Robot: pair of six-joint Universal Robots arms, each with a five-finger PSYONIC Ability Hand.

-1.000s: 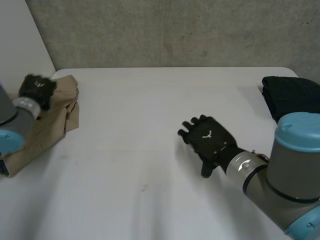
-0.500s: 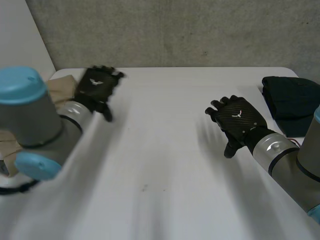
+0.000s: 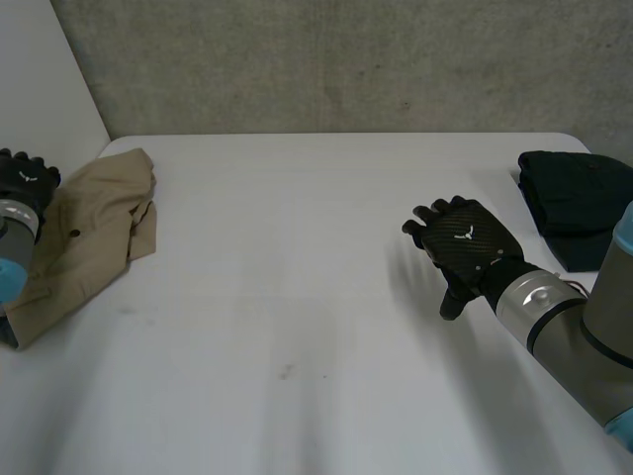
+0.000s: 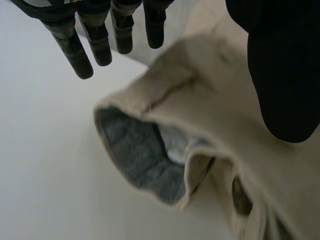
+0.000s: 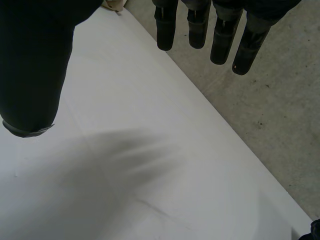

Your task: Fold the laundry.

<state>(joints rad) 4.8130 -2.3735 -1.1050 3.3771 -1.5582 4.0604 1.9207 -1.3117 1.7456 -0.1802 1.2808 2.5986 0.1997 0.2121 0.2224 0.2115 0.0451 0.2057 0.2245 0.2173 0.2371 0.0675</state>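
Since its fingers (image 4: 85,50) hang straight and apart with nothing in them, the left hand (image 3: 25,183) over the crumpled beige cotton garment (image 3: 94,233) at the table's left side seems poised to take the grey-lined opening just beyond its fingertips. The right hand (image 3: 463,242), likewise spread and empty, hovers above the bare white table (image 3: 297,327), well apart from that garment, probably keeping room to spread it. A dark folded fabric bundle (image 3: 574,193) lies at the right edge, apparently finished.
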